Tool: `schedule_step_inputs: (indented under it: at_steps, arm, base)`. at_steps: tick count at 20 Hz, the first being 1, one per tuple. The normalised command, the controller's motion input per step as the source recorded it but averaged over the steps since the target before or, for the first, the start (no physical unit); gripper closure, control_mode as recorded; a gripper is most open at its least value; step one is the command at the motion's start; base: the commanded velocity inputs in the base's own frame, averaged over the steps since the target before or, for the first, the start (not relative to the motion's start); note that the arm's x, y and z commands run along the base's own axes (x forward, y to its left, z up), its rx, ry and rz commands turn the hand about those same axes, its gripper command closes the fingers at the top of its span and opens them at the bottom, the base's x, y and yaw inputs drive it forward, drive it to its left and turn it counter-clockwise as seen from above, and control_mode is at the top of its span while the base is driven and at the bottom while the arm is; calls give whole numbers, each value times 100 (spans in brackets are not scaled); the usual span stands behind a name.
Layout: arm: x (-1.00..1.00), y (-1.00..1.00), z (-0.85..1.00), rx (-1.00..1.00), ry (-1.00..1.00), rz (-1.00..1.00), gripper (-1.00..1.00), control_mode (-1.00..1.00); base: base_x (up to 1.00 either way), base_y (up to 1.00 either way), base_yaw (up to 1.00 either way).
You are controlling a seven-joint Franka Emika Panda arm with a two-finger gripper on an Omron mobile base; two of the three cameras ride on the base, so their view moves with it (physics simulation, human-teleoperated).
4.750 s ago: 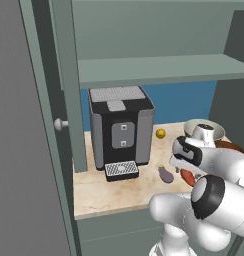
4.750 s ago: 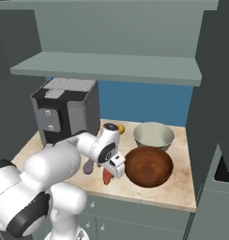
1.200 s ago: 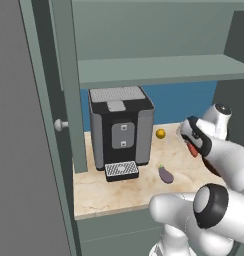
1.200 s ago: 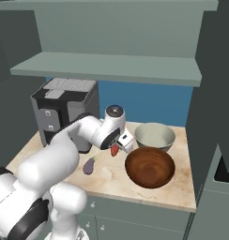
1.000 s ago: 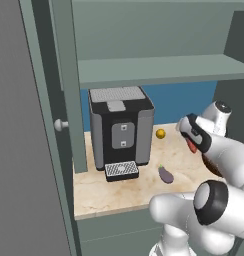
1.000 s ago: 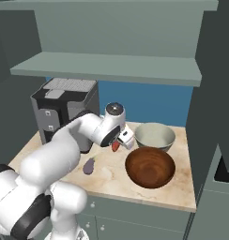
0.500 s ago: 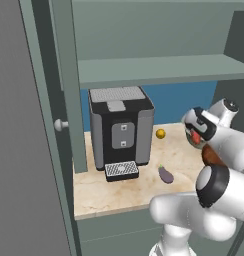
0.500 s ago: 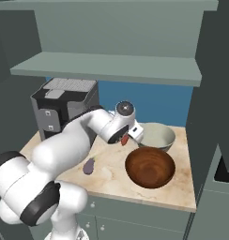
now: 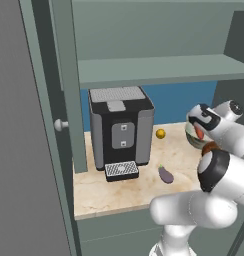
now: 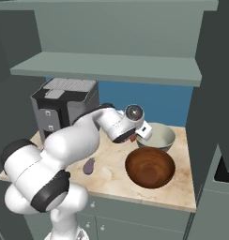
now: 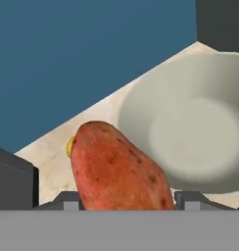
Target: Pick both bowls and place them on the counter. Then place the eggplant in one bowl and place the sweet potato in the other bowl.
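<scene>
Meanwhile, both bowls sit on the bench [image 10: 179, 190] as the hand [image 10: 137, 136], clamped on the sweet potato [image 11: 119, 169], nears the grey bowl [image 10: 157, 137]; the eggplant [image 10: 89, 166] waits

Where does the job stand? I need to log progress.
Done: both bowls, grey and brown, sit on the counter. In hand: the gripper holds the sweet potato near the grey bowl. Left: dropping it in, then moving the eggplant, lying on the counter, into the brown bowl.
</scene>
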Motion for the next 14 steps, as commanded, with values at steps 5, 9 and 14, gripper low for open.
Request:
schedule_step_inputs:
  at_steps: [5, 9, 14]
  arm:
    - [28, -23, 3, -9, 0, 0, 100, -100]
    - [28, -31, -7, -6, 0, 2, 100, -100]
    - [26, -30, -22, 0, 0, 6, 100, -100]
  base:
    - [0, 0, 0]
    - [0, 0, 0]
    - [0, 0, 0]
